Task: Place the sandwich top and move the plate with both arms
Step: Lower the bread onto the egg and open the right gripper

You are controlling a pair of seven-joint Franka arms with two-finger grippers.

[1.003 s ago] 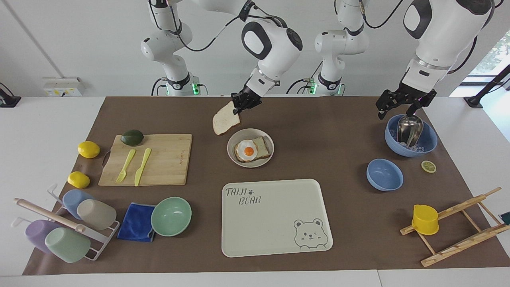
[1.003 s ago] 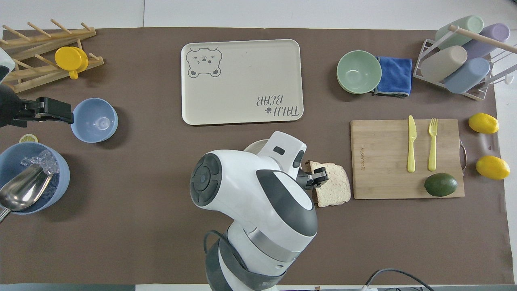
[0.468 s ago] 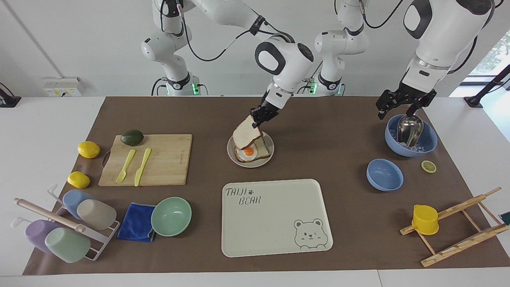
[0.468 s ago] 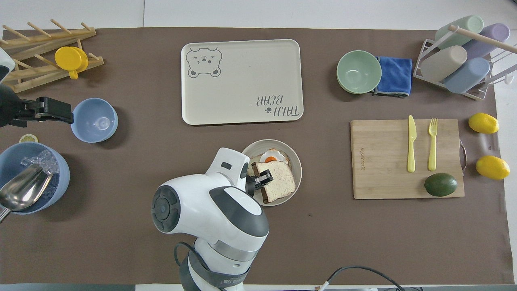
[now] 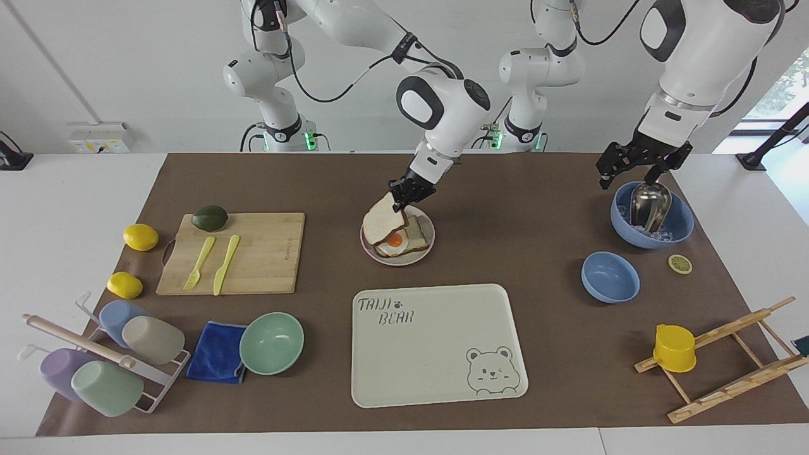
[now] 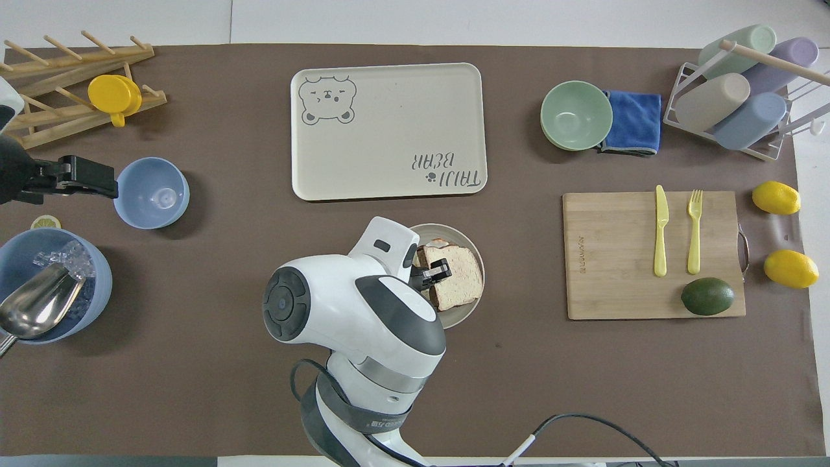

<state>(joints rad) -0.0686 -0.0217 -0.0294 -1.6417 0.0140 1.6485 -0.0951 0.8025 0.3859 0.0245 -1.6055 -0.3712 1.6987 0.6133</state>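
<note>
My right gripper (image 5: 409,189) is shut on one edge of the sandwich top (image 5: 384,219), a speckled bread slice with a brown crust. It holds the slice tilted, low over the egg-topped slice (image 5: 395,241) on the round beige plate (image 5: 406,261). In the overhead view the right gripper (image 6: 436,275) and the sandwich top (image 6: 459,280) cover most of the plate (image 6: 464,316), and the egg is almost hidden. My left gripper (image 5: 635,174) waits high up by the small empty blue bowl; it also shows in the overhead view (image 6: 97,187).
The cream bear tray (image 5: 436,344) lies farther from the robots than the plate. A wooden board (image 5: 259,253) with knife, fork and avocado lies toward the right arm's end. A small blue bowl (image 5: 610,277), a mint bowl (image 5: 272,342), a cup rack (image 5: 107,360) and a wooden rack (image 5: 727,360) stand around.
My right gripper has carried the sandwich top from beside the plate to over it and lowered it toward the egg slice. The left arm has not moved.
</note>
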